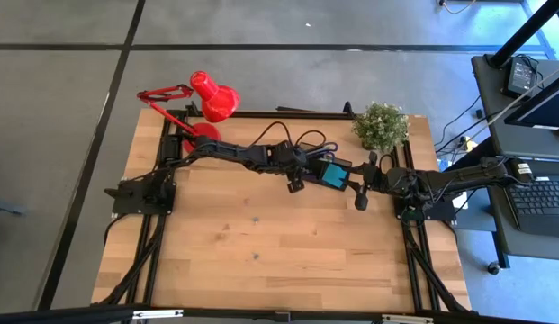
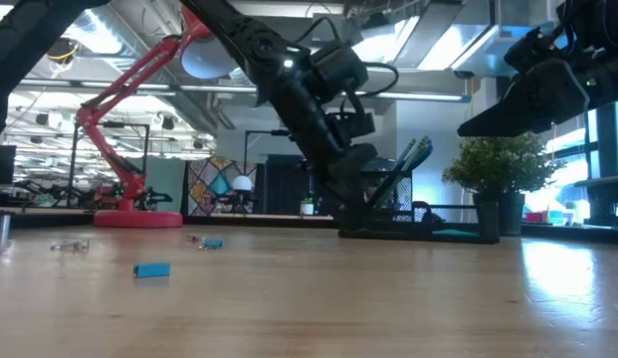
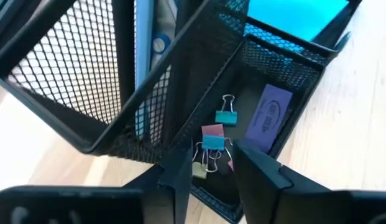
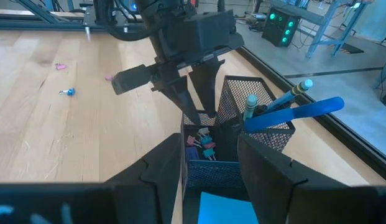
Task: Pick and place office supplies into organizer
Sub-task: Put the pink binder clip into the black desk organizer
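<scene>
The black mesh organizer [image 1: 344, 165] stands at the table's far middle. It holds the teal sticky pad [image 4: 224, 208], blue-handled scissors [image 4: 298, 112] and pencils [image 4: 250, 104]. Its low tray holds a purple block [image 3: 267, 115] and several binder clips. My left gripper [image 3: 211, 168] hangs open over that tray, fingers pointing down, with a blue binder clip [image 3: 212, 142] lying between the fingertips; no touch shows. My right gripper [image 4: 211, 168] is open, raised just right of the organizer and facing it.
Small bits lie on the bare wood nearer the table's middle: a blue piece [image 2: 151, 269] and clips [image 2: 70, 245] [image 2: 207, 242]. The red desk lamp [image 1: 211, 99] stands at the far left and the potted plant [image 1: 381, 126] at the far right of the organizer.
</scene>
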You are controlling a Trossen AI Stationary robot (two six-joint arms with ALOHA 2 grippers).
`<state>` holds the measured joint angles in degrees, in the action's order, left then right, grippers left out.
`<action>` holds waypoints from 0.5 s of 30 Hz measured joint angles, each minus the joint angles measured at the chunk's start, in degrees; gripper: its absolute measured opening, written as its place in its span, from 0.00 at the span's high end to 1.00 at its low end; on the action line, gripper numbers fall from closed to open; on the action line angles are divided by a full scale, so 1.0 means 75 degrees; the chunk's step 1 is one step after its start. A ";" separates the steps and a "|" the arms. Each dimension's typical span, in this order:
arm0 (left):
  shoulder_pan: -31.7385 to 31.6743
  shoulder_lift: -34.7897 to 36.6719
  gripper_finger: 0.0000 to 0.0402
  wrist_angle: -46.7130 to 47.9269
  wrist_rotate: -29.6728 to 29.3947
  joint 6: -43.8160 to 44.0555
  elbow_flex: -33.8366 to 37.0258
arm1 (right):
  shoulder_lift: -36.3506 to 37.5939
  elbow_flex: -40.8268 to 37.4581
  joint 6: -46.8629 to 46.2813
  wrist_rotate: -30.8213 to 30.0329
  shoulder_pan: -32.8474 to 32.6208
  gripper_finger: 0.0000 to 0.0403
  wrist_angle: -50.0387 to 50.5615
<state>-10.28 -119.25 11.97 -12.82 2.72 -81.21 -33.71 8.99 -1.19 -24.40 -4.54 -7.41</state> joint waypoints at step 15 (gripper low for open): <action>0.0348 0.1296 0.69 0.3021 0.0131 -0.1414 -0.0009 | 0.0000 0.0000 -0.0003 -0.0003 0.0000 0.60 0.0001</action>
<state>-7.67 -109.52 34.62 -11.84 -7.88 -81.28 -33.71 8.99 -1.21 -24.42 -4.54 -7.40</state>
